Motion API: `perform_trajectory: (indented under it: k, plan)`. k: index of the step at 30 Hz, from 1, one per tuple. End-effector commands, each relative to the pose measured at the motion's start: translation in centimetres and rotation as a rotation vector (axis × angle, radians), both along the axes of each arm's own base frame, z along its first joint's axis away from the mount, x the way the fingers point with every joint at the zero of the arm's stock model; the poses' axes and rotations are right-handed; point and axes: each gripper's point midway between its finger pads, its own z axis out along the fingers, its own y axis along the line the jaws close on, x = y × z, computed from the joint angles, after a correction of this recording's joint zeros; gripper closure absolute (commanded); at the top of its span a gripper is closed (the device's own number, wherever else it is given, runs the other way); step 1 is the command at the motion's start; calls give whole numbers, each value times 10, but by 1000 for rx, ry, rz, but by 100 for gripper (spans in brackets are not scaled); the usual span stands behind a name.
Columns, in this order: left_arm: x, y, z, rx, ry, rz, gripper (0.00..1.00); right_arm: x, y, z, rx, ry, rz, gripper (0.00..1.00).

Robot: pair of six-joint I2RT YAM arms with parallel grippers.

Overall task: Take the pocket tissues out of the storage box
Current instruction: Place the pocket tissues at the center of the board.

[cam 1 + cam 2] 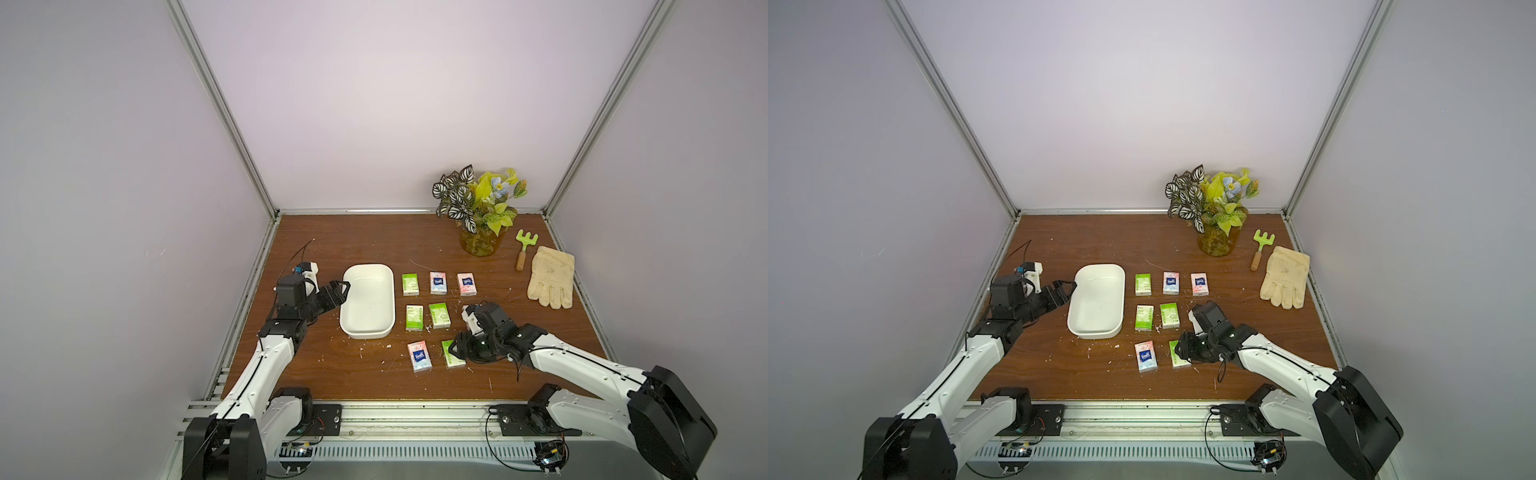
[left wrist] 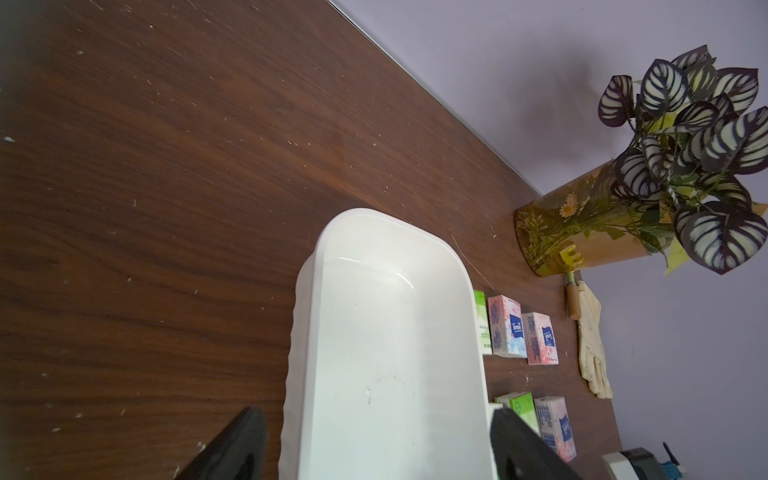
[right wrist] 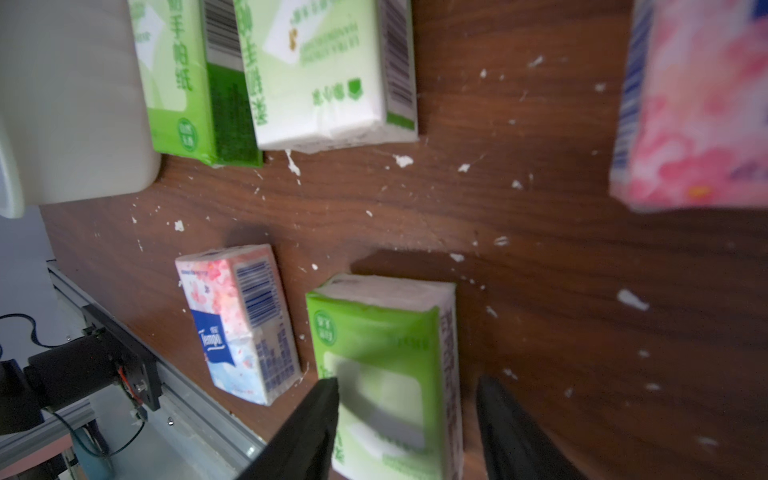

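Snag risk: right pincer (image 3: 407, 380), jaws apart, straddles green pocket tissues packet (image 3: 374, 332) flat on table (image 3: 582, 249); lifting askew could drag it. Empty storage box (image 2: 316, 257) sits below and ahead of spread jaws of left pincer (image 2: 376, 411); might tip.

Behind the storage box (image 1: 365, 332) the table (image 1: 357, 241) is a wide bare stretch, and the near strip in front of it is free too. To its right the pocket tissues (image 1: 439, 315) lie in rows with only narrow lanes of wood between. The far right corner is crowded by the vase (image 1: 480, 245), rake (image 1: 525, 243) and glove (image 1: 550, 280). The left gripper (image 2: 376, 413) blocks the box's left wall. The right gripper (image 3: 406, 386) straddles the nearest green packet (image 3: 374, 332).
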Motion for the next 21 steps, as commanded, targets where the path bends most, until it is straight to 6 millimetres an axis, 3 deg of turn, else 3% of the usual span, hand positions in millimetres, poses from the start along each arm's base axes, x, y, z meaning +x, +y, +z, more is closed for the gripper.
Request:
perform_trajectory:
  k: [1, 9, 13, 16, 21]
  plan:
    - [2, 3, 1, 17, 2, 2, 19, 2, 17, 14, 84, -11, 44, 42]
    - [1, 4, 1, 22, 1, 0, 19, 7, 23, 17, 103, -22, 50, 42]
    - [1, 4, 1, 25, 1, -1, 18, 13, 10, 19, 14, -43, 29, 41]
    - [2, 6, 6, 34, -10, 5, 18, 24, 0, 36, -53, -97, 10, 40]
    - [7, 13, 28, 78, -64, 30, 14, 52, -8, 85, -75, -237, -22, 38]
